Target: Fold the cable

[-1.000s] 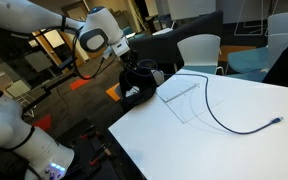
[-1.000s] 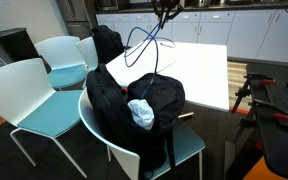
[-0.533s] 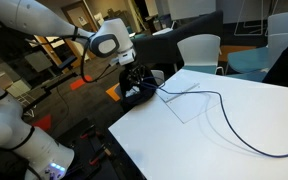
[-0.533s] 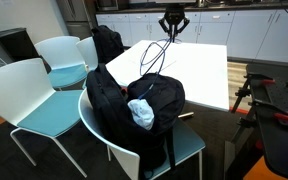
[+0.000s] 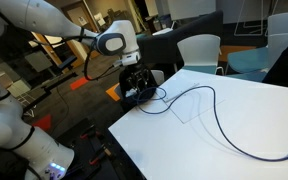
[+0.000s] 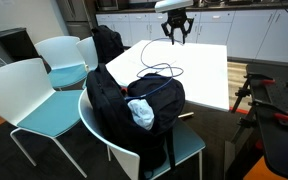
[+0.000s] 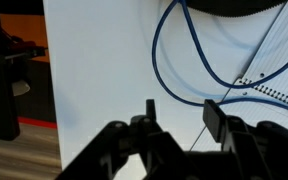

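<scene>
Hovering above table (image 6: pixel 212 72), gripper (image 6: pixel 175 38) down, parted, cable (image 5: pixel 217 115) below

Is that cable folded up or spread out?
Partly folded: the cable loops near one edge, a long end trailing across the table.

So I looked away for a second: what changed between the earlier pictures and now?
The gripper brought the dangling cable down toward the table, then opened and let it go. The cable now lies in loose loops on the table instead of hanging from the jaws. The black backpack and the chairs stayed put.
</scene>
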Controlling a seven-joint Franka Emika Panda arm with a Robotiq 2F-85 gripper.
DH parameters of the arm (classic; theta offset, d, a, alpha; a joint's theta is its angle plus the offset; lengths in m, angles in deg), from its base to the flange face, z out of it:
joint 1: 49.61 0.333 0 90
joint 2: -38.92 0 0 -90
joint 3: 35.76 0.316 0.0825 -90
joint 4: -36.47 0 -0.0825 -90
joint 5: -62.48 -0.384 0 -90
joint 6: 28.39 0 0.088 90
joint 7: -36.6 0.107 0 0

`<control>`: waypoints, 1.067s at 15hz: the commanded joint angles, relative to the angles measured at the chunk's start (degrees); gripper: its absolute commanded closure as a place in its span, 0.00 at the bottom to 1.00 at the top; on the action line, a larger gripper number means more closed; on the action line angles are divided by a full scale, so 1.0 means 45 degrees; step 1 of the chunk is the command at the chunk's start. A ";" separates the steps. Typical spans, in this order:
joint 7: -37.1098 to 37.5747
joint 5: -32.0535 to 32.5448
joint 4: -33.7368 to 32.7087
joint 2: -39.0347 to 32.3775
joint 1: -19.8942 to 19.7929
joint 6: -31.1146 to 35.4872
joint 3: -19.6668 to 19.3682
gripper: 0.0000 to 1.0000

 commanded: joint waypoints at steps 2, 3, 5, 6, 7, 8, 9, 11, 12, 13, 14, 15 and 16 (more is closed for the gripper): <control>-0.0043 0.0113 -0.0134 0.0750 -0.0491 0.0383 -0.0353 0.07; 0.0025 -0.0014 -0.0264 0.0746 -0.0661 0.0702 -0.0450 0.01; 0.0629 -0.0260 -0.0949 0.0351 -0.1060 0.1064 -0.0834 0.00; 0.0654 -0.0579 -0.1376 0.0017 -0.1349 0.1220 -0.0985 0.00; 0.0827 -0.0769 -0.1710 -0.0240 -0.1553 0.1376 -0.1131 0.00; 0.0799 -0.1147 -0.2031 -0.0606 -0.1803 0.1912 -0.1216 0.00; 0.0906 -0.1553 -0.2400 -0.1005 -0.2013 0.2245 -0.1293 0.00; 0.1352 -0.2111 -0.3033 -0.1924 -0.2242 0.3246 -0.1478 0.00; 0.1597 -0.2455 -0.3334 -0.2439 -0.2340 0.3816 -0.1516 0.00; 0.1939 -0.2747 -0.3638 -0.2964 -0.2406 0.4371 -0.1568 0.00; 0.2203 -0.3118 -0.3968 -0.3547 -0.2502 0.4979 -0.1556 0.00; 0.2584 -0.3351 -0.4218 -0.3998 -0.2514 0.5483 -0.1629 0.00; 0.2826 -0.3637 -0.4504 -0.4455 -0.2582 0.5827 -0.1623 0.00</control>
